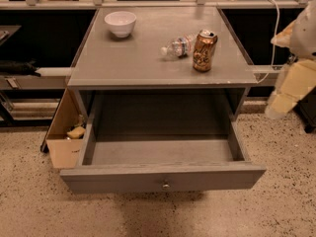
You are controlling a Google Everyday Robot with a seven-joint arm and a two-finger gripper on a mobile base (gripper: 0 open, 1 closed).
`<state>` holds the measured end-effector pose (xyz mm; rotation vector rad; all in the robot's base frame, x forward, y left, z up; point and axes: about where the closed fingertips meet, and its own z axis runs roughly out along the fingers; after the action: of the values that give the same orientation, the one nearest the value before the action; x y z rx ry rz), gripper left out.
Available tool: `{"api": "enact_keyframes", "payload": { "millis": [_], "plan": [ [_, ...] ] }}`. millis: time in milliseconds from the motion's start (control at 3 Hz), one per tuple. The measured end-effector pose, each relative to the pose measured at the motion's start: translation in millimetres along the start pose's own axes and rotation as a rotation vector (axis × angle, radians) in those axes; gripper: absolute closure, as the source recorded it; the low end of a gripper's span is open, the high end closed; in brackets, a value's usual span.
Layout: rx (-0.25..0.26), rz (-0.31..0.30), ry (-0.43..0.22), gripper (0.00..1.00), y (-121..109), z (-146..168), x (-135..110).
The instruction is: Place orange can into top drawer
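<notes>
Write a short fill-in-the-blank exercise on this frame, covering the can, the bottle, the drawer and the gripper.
1. The tall copper-orange metal drink can stands ____ on the grey cabinet top.
2. Beside it, the clear plastic water bottle lies on its ____.
3. The wide shallow grey wooden top drawer is pulled open and holds ____.
4. The pale gripper hangs at the picture's ____ edge, apart from the can.

Missing words: upright; side; nothing; right.

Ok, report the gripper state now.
Gripper: at the right edge, apart from the orange can standing on the tabletop; fully open.
</notes>
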<state>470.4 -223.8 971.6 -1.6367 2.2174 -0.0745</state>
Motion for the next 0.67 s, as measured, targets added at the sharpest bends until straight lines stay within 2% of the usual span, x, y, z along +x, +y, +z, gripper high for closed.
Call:
{"api": "enact_keyframes", "payload": {
  "millis": [333,667],
  "plan": [
    [0.035,0.059,-0.101,0.0,-46.7,23.5,-2.0],
    [0.071,0.14,-0.29,0.0,-107.2,55.7,-21.5]
  ]
}}
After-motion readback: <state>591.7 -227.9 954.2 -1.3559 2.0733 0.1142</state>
